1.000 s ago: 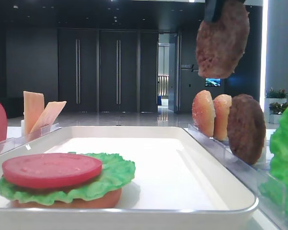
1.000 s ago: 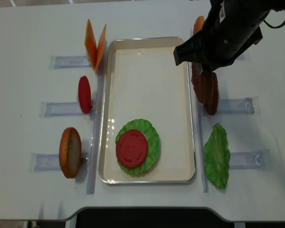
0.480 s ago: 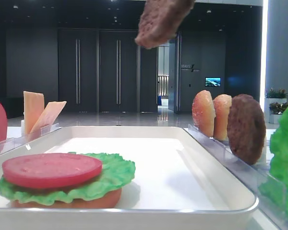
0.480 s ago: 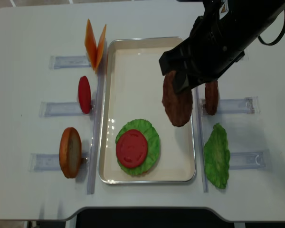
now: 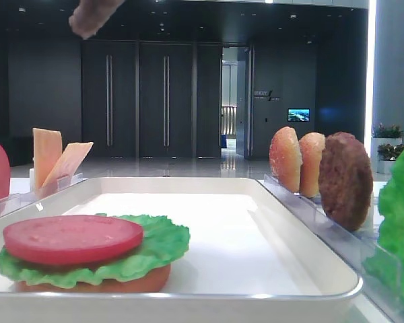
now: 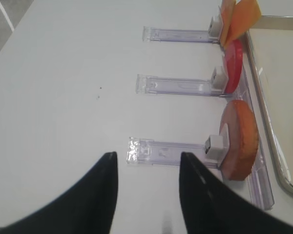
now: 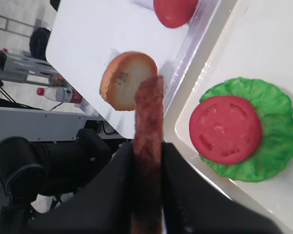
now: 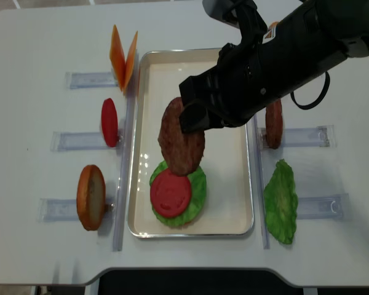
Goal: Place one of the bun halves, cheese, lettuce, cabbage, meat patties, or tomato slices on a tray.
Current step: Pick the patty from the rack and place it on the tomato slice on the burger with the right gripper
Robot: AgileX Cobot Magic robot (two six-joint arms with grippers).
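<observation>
My right gripper (image 8: pixel 192 115) is shut on a dark brown meat patty (image 8: pixel 181 140), which hangs above the white tray (image 8: pixel 133 153). The patty shows edge-on between the black fingers (image 7: pixel 118 180) in the right wrist view (image 7: pixel 147 122). Below and in front of it on the tray lies a stack of a tomato slice (image 8: pixel 170 192) on lettuce (image 8: pixel 198 184) on a bun base (image 5: pixel 121 281). My left gripper (image 6: pixel 146 163) stands open over bare table left of a bun half (image 6: pixel 239 139), with nothing between its fingers.
Clear racks flank the tray. On the left stand cheese (image 8: pixel 123 55), a tomato slice (image 8: pixel 109 121) and a bun half (image 8: pixel 90 196). On the right stand a second patty (image 8: pixel 273 123), a lettuce leaf (image 8: pixel 280 200) and two bun halves (image 5: pixel 286 159).
My right gripper has carried the patty leftward from above the right rack to over the tray, high above the tomato stack.
</observation>
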